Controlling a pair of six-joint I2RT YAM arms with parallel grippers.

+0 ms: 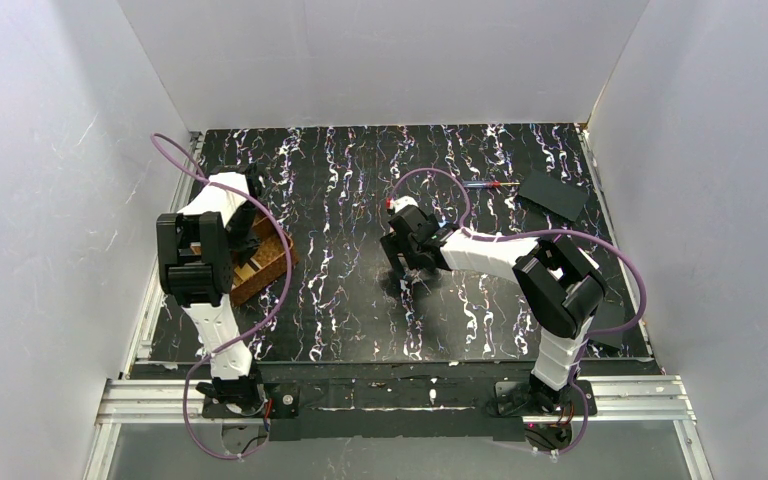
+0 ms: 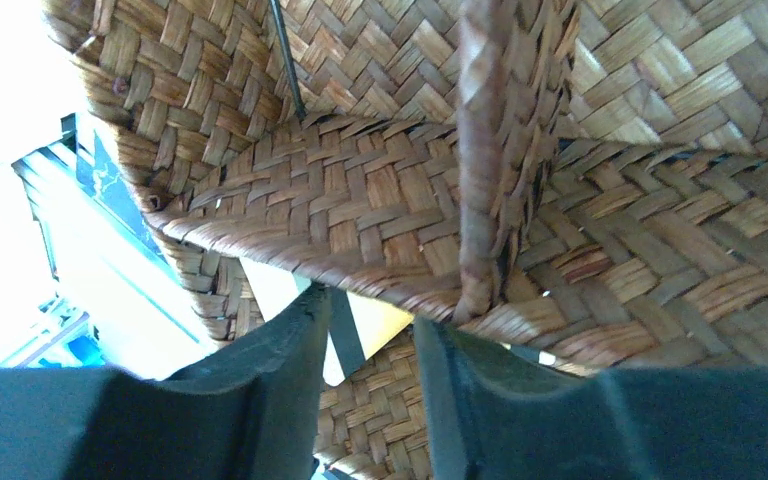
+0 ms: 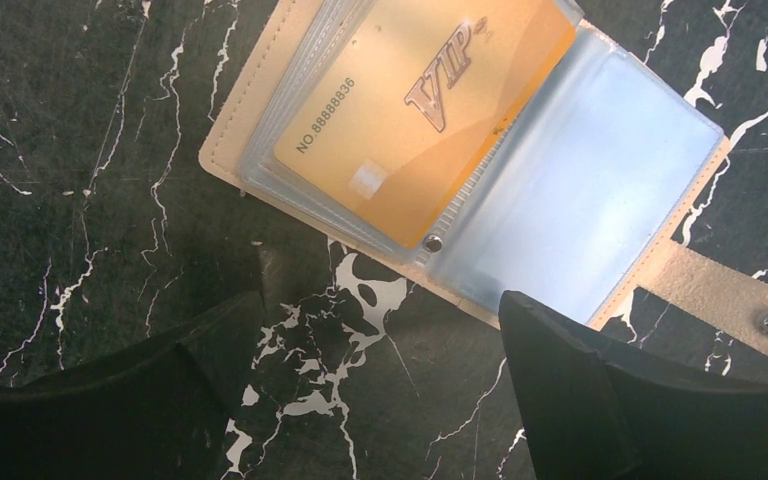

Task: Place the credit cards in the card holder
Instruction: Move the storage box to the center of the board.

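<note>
Right wrist: open card holder (image 3: 600, 190) lies beyond the spread fingers (image 3: 580, 390).

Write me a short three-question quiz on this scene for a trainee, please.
1. True or false: the card holder lies shut.
2. The left gripper reaches into: A the tray; B the card holder; C a black plate.
3. Fill in: the word printed on the gold card is ___.
Key: 1 false; 2 A; 3 VIP.
</note>
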